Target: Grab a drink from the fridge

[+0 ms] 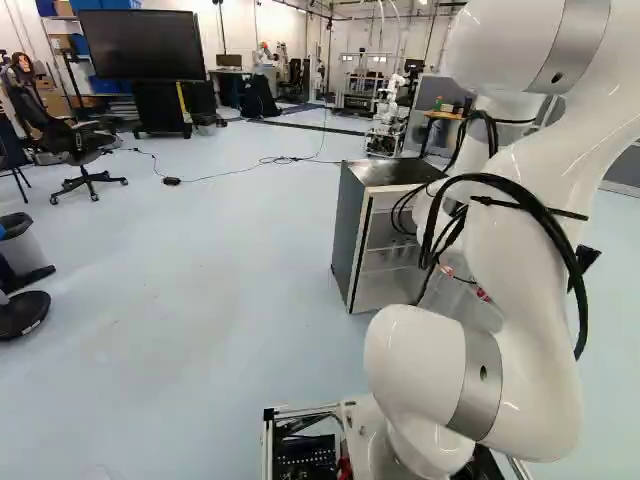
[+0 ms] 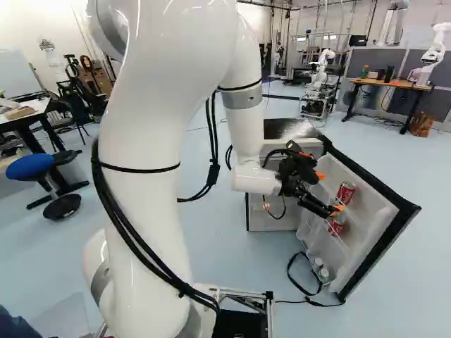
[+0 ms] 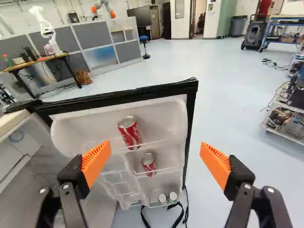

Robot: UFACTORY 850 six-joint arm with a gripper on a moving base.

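Black two-fingered claw [image 3: 156,159] stands released; the upper red-and-white cylindrical metal can [image 3: 130,132], likely slippery and dentable, should be gripped lightly at mid-body.

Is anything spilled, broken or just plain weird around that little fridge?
Nothing looks spilled or broken. The fridge door stands wide open, but that suits fetching a drink. The only untidy thing is a loose black strap looping near the door's bottom edge.
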